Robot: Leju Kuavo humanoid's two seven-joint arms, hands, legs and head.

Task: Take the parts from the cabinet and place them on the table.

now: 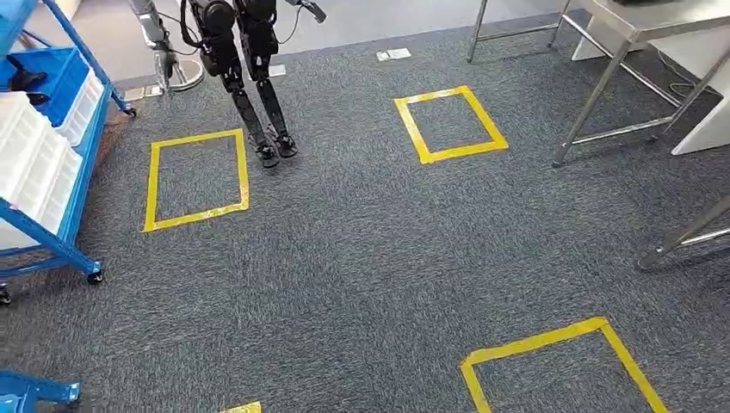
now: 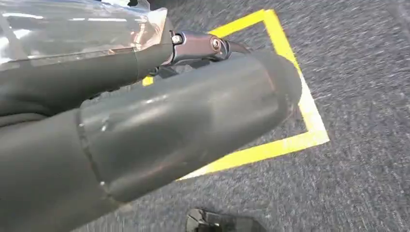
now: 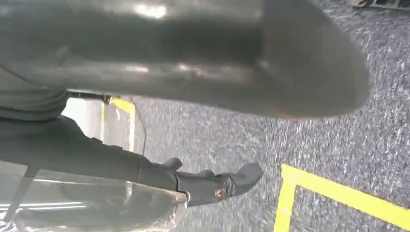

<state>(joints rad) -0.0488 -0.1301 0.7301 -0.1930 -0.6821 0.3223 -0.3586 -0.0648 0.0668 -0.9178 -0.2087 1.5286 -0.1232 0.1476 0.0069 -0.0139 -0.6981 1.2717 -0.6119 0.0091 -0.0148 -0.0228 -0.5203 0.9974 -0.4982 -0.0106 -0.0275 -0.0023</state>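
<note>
In the left wrist view my left hand hangs over the carpet. Its own clear plastic cover lies against its dark fingers, beside the thick grey thumb. The right wrist view is much the same: my right hand has a clear plastic cover along its dark fingers. Both hands are empty. The blue cabinet with white bins stands at the left edge of the head view. A steel table stands at the far right.
Grey carpet carries yellow tape squares. Another dark-legged robot stands at the far side, beside the left square. A second steel frame leg comes in at the right, and a blue cart foot at the lower left.
</note>
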